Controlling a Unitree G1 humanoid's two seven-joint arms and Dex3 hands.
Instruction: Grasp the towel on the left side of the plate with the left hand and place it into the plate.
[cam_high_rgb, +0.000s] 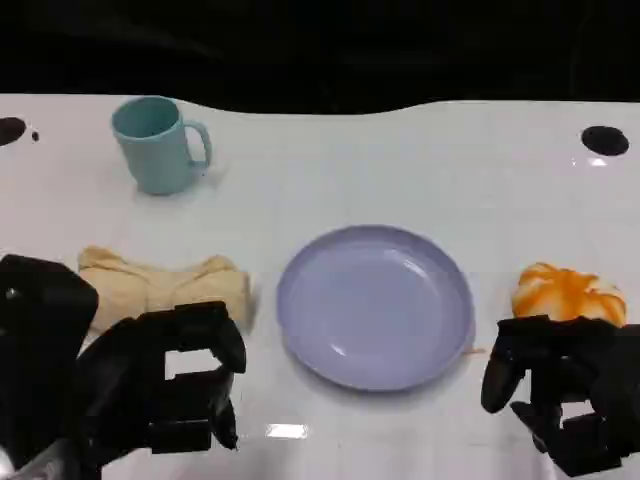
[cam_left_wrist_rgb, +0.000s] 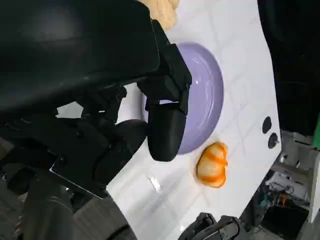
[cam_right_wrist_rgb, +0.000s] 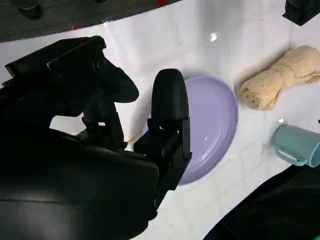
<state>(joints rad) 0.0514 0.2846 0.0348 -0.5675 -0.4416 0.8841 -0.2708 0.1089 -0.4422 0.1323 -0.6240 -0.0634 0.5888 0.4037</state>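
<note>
Nothing done so far, judging by the layout: towel (cam_high_rgb: 165, 285) lying bunched on the desk (cam_high_rgb: 400, 170) just left of the plate (cam_high_rgb: 375, 305), toward the near left part, untouched. Left hand (cam_high_rgb: 170, 385) hovering just in front of it, fingers closed, holding nothing. Right hand (cam_high_rgb: 560, 395) idle near the front right corner, fingers closed, also holding nothing. Still to do, by this reading: reach in, grip the towel, lift, carry right, drop onto the bare plate.
</note>
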